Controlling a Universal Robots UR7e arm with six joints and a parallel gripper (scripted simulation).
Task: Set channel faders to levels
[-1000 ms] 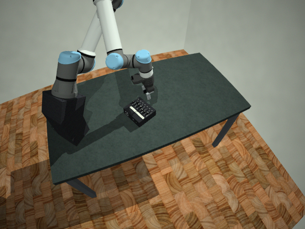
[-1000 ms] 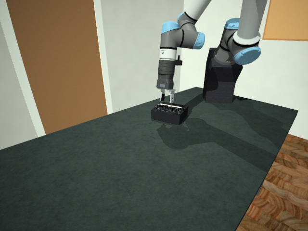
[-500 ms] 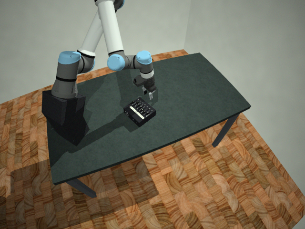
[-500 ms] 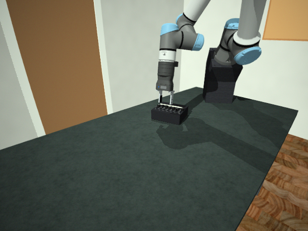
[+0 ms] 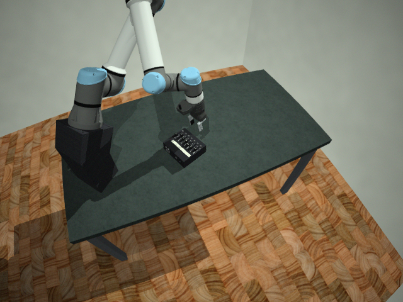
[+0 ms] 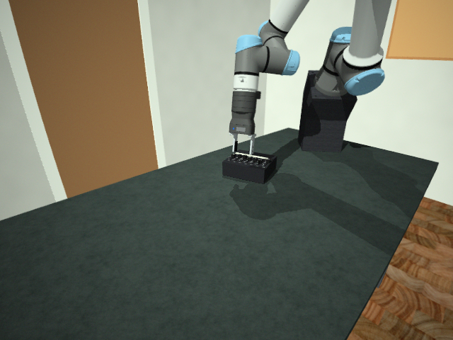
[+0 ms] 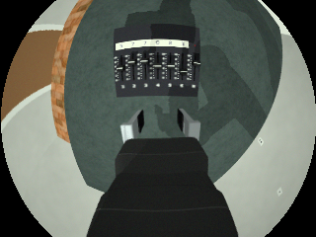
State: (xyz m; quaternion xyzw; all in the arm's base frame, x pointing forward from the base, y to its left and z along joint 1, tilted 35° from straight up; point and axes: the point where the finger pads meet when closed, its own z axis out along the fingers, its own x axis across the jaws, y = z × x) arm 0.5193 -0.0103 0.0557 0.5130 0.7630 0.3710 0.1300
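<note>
Wrist view: the opened tool (image 5: 195, 123) (image 6: 243, 152) (image 7: 160, 116) hangs apart from the desk's (image 5: 184, 148) (image 6: 243, 173) (image 7: 157, 92) edge.

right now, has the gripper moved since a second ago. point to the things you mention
Yes: in the exterior view, the gripper (image 5: 196, 126) (image 6: 243, 152) (image 7: 160, 116) is lower and slightly farther left, judged against the table (image 5: 260, 113) (image 6: 164, 256) (image 7: 94, 118).
</note>
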